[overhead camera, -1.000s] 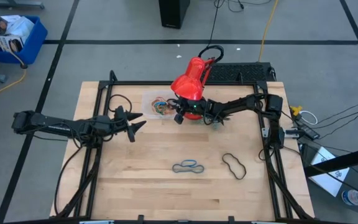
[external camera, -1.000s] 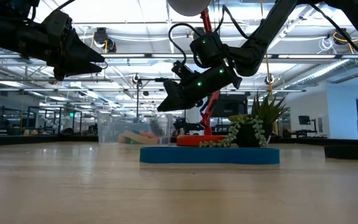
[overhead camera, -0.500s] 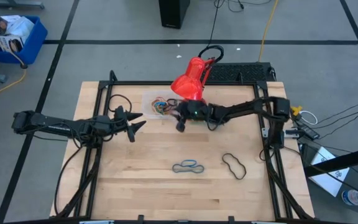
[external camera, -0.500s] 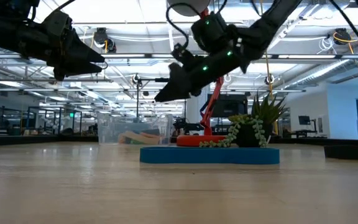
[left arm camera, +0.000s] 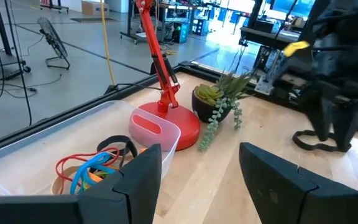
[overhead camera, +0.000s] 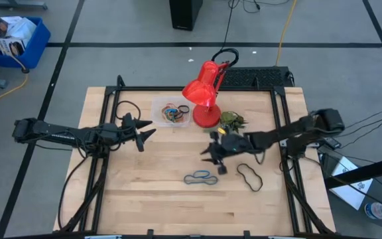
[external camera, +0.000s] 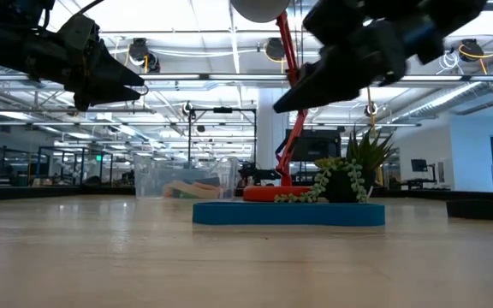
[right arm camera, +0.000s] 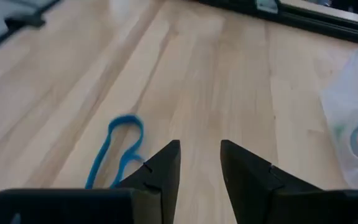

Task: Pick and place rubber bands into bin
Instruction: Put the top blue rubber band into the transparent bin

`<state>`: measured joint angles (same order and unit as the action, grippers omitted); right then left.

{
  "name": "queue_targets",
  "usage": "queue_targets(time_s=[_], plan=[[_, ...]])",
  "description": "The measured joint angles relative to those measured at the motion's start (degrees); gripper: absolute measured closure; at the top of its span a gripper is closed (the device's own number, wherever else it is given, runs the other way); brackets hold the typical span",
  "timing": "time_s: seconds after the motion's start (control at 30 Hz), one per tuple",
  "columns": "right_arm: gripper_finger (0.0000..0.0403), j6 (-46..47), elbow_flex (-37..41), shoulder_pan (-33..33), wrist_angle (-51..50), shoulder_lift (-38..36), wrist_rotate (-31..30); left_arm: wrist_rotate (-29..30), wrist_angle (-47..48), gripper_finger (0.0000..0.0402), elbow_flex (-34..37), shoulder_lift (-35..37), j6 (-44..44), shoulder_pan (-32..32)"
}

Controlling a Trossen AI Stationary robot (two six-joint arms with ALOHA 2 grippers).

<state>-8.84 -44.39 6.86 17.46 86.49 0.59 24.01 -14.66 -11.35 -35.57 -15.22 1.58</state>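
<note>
The clear bin (overhead camera: 172, 113) stands at the far middle of the table and holds several coloured rubber bands (left arm camera: 92, 167). A blue-grey band (overhead camera: 200, 177) and a black band (overhead camera: 249, 176) lie flat on the table nearer the front. My right gripper (overhead camera: 211, 158) is open and empty. It hovers above the table between the lamp and the blue-grey band, which shows ahead of its fingers in the right wrist view (right arm camera: 120, 152). My left gripper (overhead camera: 150, 133) is open and empty, in the air left of the bin.
A red desk lamp (overhead camera: 201, 93) stands right of the bin, its shade over the bin's right edge. A small potted plant (overhead camera: 231, 119) stands beside the lamp's base. A black frame (overhead camera: 111, 99) runs along the table's edges. A blue crate (overhead camera: 15, 40) is on the floor, far left.
My right gripper has left the spot beside the bin under the lamp's shade. It has swung toward the table's near edge and a little right, and now hangs over the open table by the blue-grey band. The bands on the table have not moved.
</note>
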Motion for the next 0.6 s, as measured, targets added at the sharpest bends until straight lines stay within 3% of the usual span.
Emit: queue_targets(time_s=[0.2, 0.37, 0.6], plan=[[0.0306, -2.19, -2.83, 8.28, -11.93, -2.34, -13.71, -0.02, -0.02, 0.0179, 0.0, 0.0, -0.29, 0.0], [0.031, -0.17, -5.56, 11.35, -13.78, -1.33, -14.03, -0.02, -0.04, 0.0178, 0.0, -0.02, -0.55, -0.02], [0.031, 0.81, -5.54, 10.63, -12.66, 3.42, -14.12, -0.04, -0.04, 0.0178, 0.0, 0.0, -2.05, -0.02]])
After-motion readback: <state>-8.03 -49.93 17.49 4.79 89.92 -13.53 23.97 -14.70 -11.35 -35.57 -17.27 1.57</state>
